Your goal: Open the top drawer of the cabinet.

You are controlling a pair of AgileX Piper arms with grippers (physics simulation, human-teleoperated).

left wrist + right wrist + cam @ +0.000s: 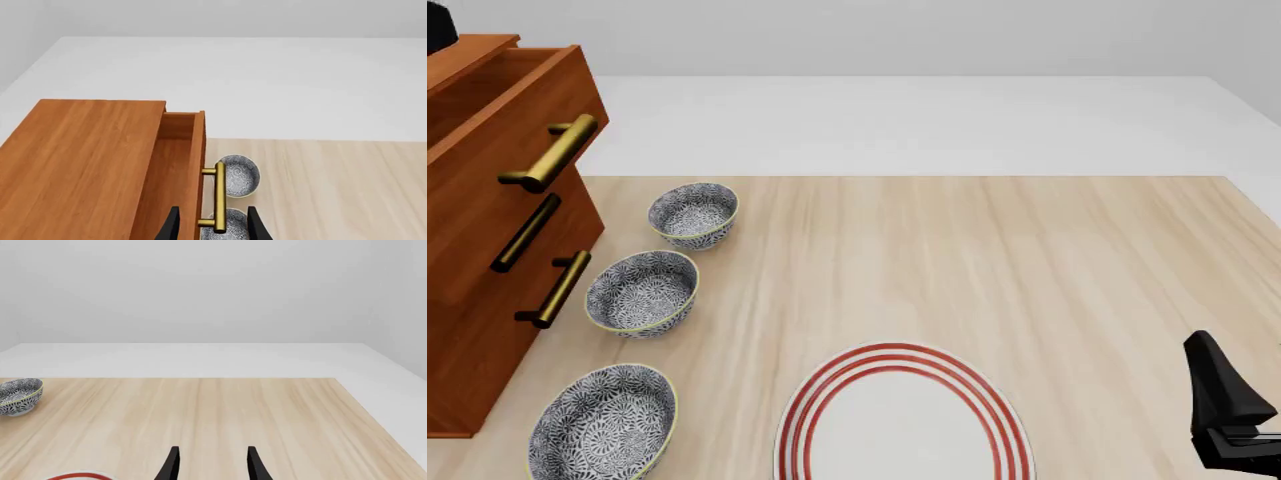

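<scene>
The cabinet (pixel 481 260) stands at the left edge of the table (pixel 988 270), and its top drawer (pixel 507 110) is pulled partway out — the hollow box shows from above in the left wrist view, its brass handle (pixel 219 196) jutting from the front. The left hand (pixel 210 227) hangs spread over the handle's near end: one dark finger lies on each side of the bar, neither touching it as far as the view shows. Three patterned bowls (pixel 641 291) sit in a row just beside the cabinet, and a red-ringed plate (pixel 904 420) lies near the table's front edge. The right hand (pixel 210 465) (well apart from everything) hovers over bare wood, fingers parted and holding nothing.
</scene>
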